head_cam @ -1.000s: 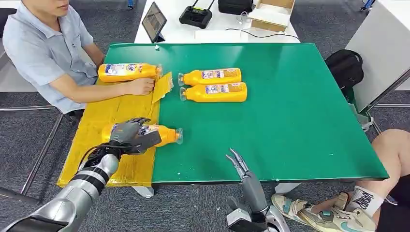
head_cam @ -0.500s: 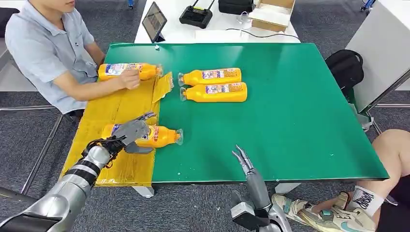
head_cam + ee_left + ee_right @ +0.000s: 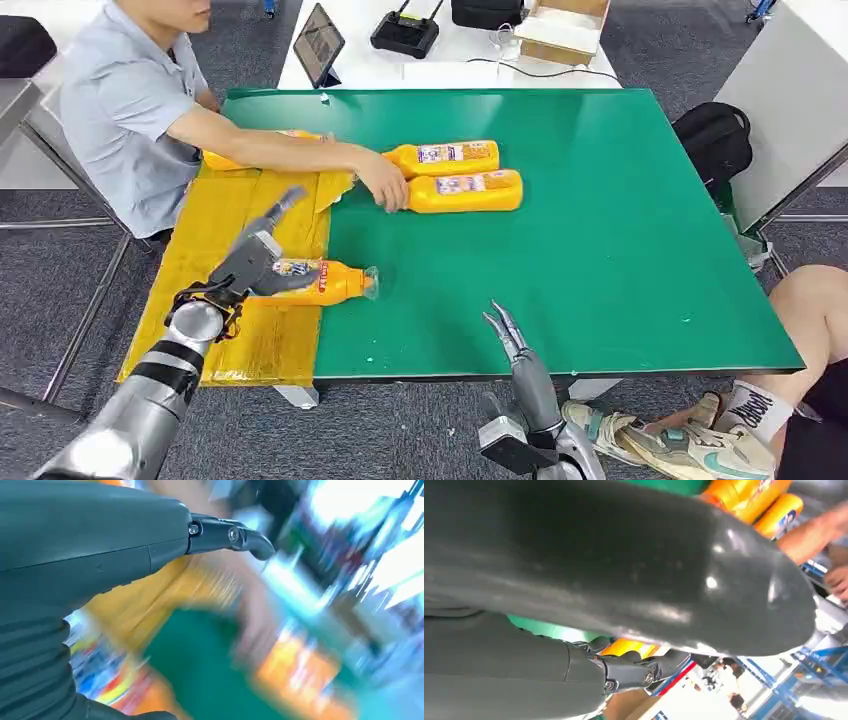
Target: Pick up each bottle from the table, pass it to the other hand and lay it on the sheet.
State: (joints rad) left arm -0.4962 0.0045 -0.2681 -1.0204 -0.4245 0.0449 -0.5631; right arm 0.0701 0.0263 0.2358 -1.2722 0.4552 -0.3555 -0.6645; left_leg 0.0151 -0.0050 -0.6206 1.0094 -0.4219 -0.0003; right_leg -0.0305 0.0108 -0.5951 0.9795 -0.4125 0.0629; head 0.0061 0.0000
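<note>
The left hand (image 3: pixel 252 262) rises spread open well above a bottle (image 3: pixel 325 281) lying across the yellow sheet's (image 3: pixel 215 250) edge, holding nothing. The right hand (image 3: pixel 507 338) hangs empty, fingers straight, off the green table's (image 3: pixel 600 220) near edge. A person's hand (image 3: pixel 383 183) touches two more bottles (image 3: pixel 460 176) mid-table.

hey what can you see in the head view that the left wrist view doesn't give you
Head view alone: the whole green table, the right hand at its near edge, the tablet, and a person's hand reaching the two bottles at mid-table. Left wrist view alone: a close look at the left hand from behind, its dark fingertip extended. Both share the orange bottle on the yellow sheet, blurred in the wrist view.
</note>
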